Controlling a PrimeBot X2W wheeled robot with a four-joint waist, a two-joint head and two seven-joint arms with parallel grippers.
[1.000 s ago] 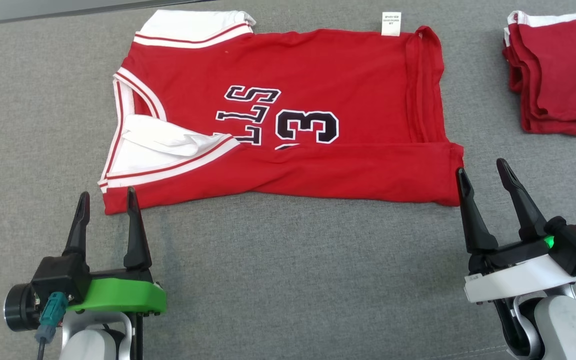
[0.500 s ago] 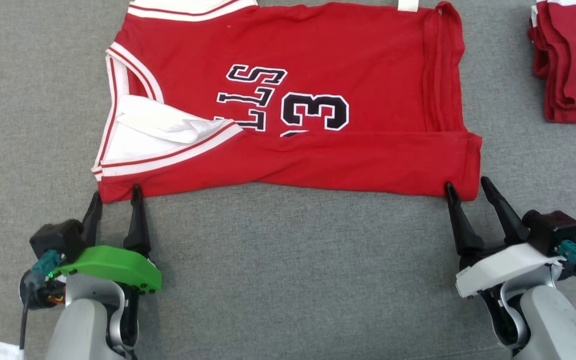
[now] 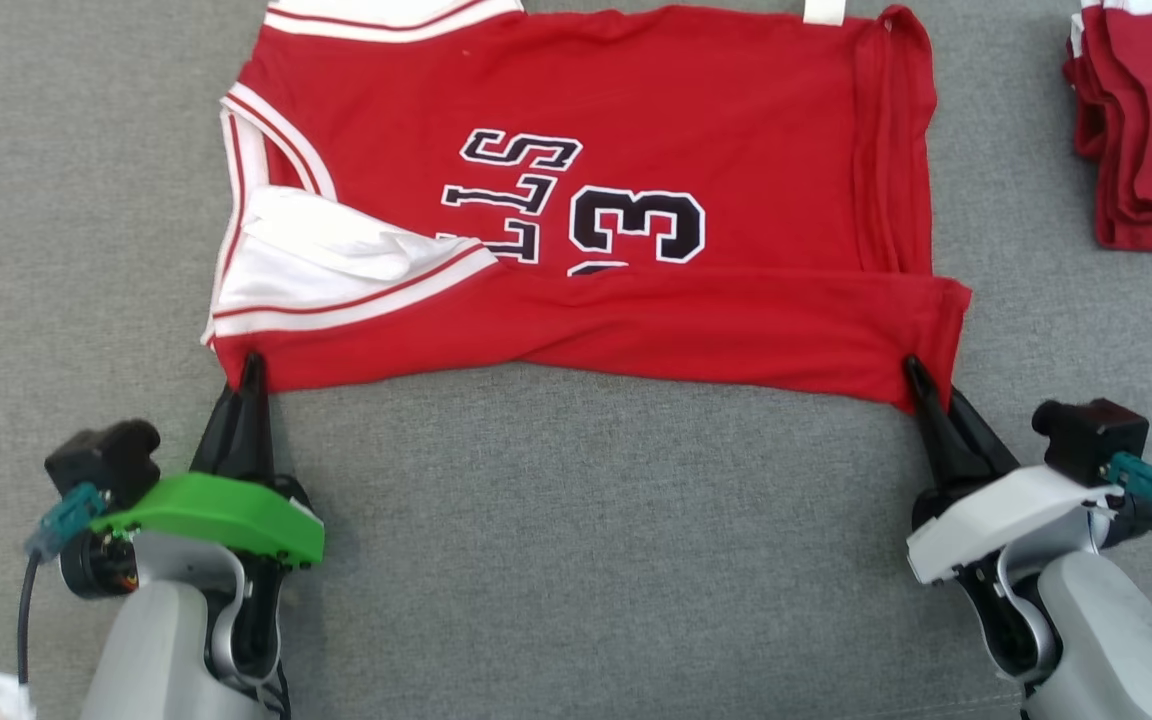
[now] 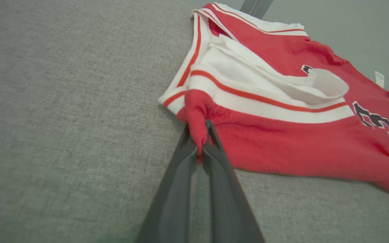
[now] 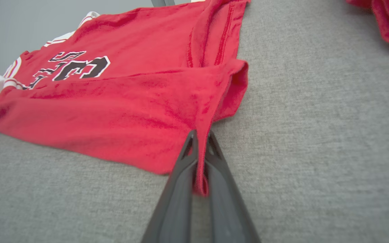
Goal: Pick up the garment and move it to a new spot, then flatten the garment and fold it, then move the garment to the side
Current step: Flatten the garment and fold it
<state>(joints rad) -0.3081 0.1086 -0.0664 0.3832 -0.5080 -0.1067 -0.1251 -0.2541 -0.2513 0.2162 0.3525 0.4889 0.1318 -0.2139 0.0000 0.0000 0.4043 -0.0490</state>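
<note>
The garment [image 3: 636, 130] is a red jersey with white trim and a black number, lying partly folded on grey cloth, its near long edge turned over. My left gripper [image 3: 248, 368] is shut on the garment's near left corner; the left wrist view shows red cloth [image 4: 198, 121] pinched between the dark fingers [image 4: 181, 175]. At the near right corner my right gripper [image 3: 921, 385] is shut too, and the right wrist view shows the garment [image 5: 120, 111] with a strip of hem caught between the fingers [image 5: 221, 189].
A stack of folded red garments [image 3: 1151, 120] lies at the far right, its edge showing as red garments [image 5: 387, 23] in the right wrist view. The grey cloth surface [image 3: 586, 560] spreads wide in front of the jersey.
Both grippers moved down onto the garment's near corners and went from open to shut on the cloth. The head camera tilted down, shifting the whole picture.
</note>
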